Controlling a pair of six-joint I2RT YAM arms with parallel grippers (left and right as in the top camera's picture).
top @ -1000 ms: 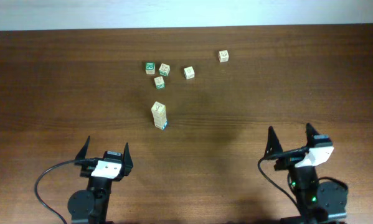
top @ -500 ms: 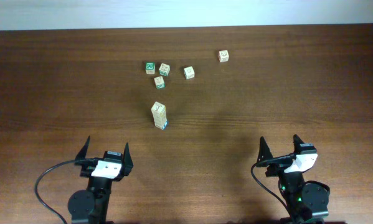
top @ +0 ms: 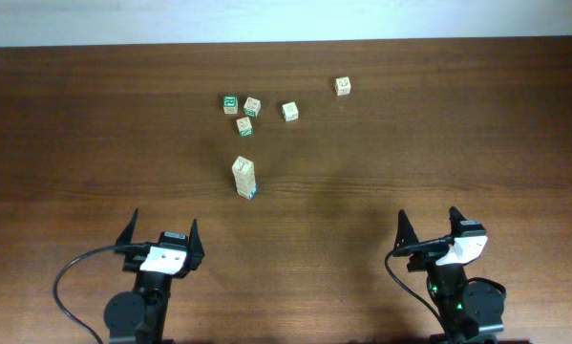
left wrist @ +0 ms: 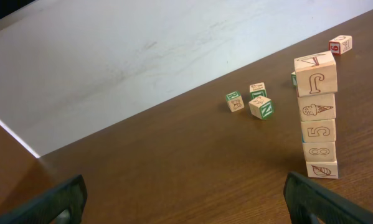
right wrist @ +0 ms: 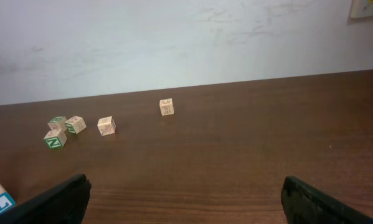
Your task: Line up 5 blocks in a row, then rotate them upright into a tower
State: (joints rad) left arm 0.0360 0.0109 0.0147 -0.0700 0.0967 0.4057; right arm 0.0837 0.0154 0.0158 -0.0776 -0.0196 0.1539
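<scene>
Pale wood with red and orange line-marks makes up the stack of five blocks (top: 244, 178), a single slim tower standing a little left of the middle of the overhead frame. In the left wrist view it rises at the right edge: a J cube on top, then an ice-cream cone, a 5, an 8 and a leaf at the base. The right wrist view catches a blue-lettered face in its bottom left corner. To my eye these cubes are light, hard and stiff, with smooth printed faces that could slip a little under the pads. They won't crush, but the tower looks easy to topple, and its top cube sits slightly askew on the one below. The safest hold, I'd say, is square on two opposite flat side faces, never on corners, with a gentle turn so the cubes don't shear apart. Above the tower in the overhead frame lies a loose cluster of cubes (top: 252, 105), with a green-framed cube (top: 229, 102) at its left end. A lone cube (top: 343, 86) sits further to the upper right, on the dark wooden table (top: 75, 115). The left gripper (top: 162, 229) at lower left and the right gripper (top: 429, 223) at lower right both stand with jaws spread wide, holding nothing, well apart from the tower.
</scene>
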